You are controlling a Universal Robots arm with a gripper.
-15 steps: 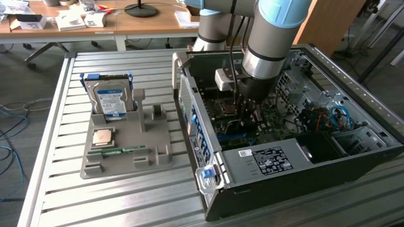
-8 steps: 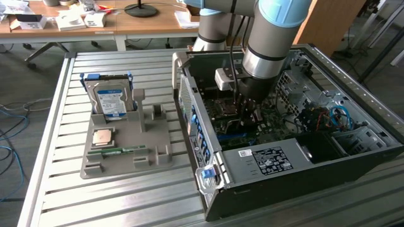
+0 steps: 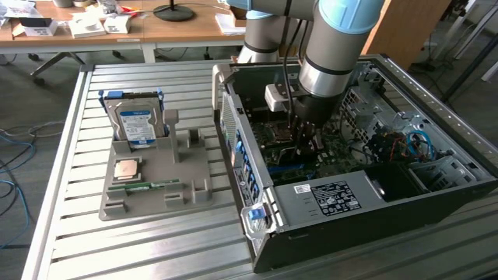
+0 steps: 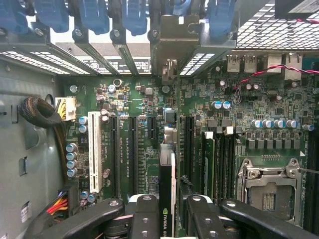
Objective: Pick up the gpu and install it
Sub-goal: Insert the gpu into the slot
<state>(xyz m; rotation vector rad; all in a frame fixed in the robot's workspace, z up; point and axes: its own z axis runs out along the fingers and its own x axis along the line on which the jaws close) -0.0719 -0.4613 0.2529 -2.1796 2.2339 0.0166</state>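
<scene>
Claw [image 4: 168,219] is down inside the open PC case [image 3: 327,233], clamped on the gpu [image 4: 168,184]. Wrist view: card sits edge-on between the two black fingers [image 4: 142,214], its white label strip with green logo showing between them. Card runs straight away from the camera over the motherboard [image 4: 149,104], lined up with the row of long black slots; whether it's touching a slot or just above one, cannot tell. Its metal end bracket [image 4: 169,74] points at the case's rear slot openings, below the blue clips [image 4: 134,15].

White slot [image 4: 94,149] is on one side of the card, the empty CPU socket [image 4: 269,184] on the other. A sleeved cable bundle [image 4: 42,114] hangs at the board edge.

Exterior view: arm [image 3: 335,52] comes down into the middle of the case, claw [image 3: 305,137] low over the board. On the table [image 3: 70,256], toward that view's left, a grey holder [image 3: 155,192] carries the hard drive [image 3: 139,119] standing upright, a CPU [image 3: 127,169] lying flat and a memory stick [image 3: 144,186] in front of it.
</scene>
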